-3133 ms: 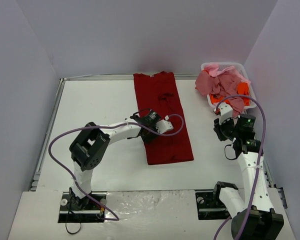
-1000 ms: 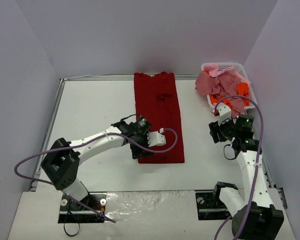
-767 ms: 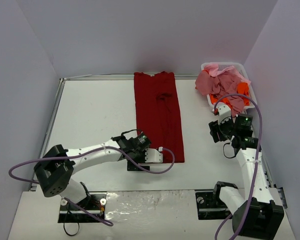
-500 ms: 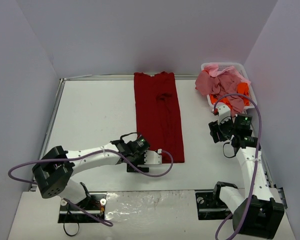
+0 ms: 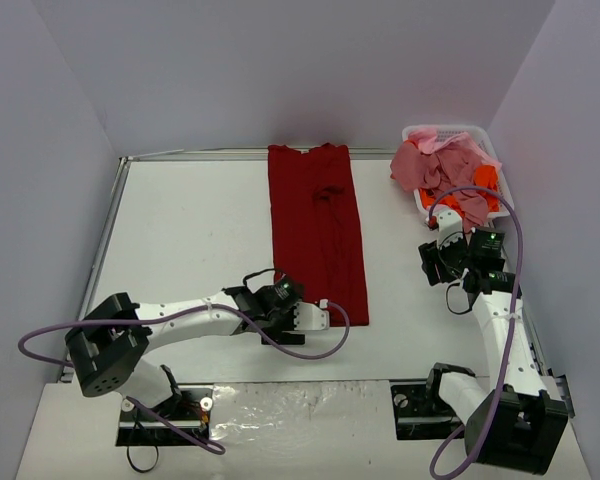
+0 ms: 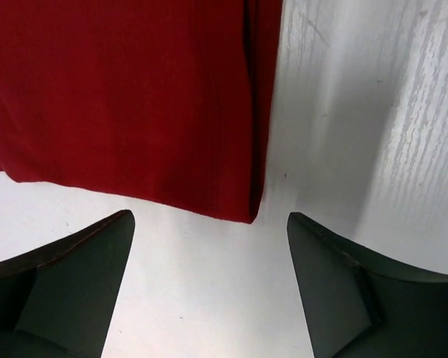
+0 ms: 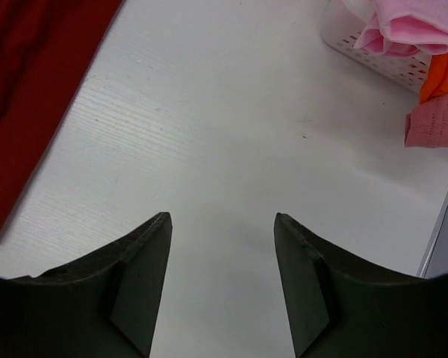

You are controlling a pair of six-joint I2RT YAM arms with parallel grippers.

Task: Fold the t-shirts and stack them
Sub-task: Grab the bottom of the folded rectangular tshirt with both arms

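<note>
Left wrist view puts your left gripper [image 6: 207, 224] low over the table [image 6: 343, 112] with its fingers spread wide and nothing between them. A hem corner of the dark red t-shirt [image 6: 119, 89] lies just ahead of the gap, a bit closer to the right finger, not touching either one. Cloth fills the left and middle there, and it's bare tabletop on the right. From the top camera, the arm's purple cable [image 5: 332, 343] loops in the air above that near hem, so that's the only clutter close by. The shirt runs as a long narrow strip straight away from you to the far edge. Your right gripper [image 7: 221, 218] hangs partway open over bare table, holding nothing, between the red shirt and the white basket [image 5: 450, 128]. The basket sits in the far right corner against the walls [image 5: 280, 70], with a heap of pink, salmon and orange shirts [image 5: 442, 168] spilling over its near rim. Left of the red shirt there's wide open table out to the rail [image 5: 105, 250].
</note>
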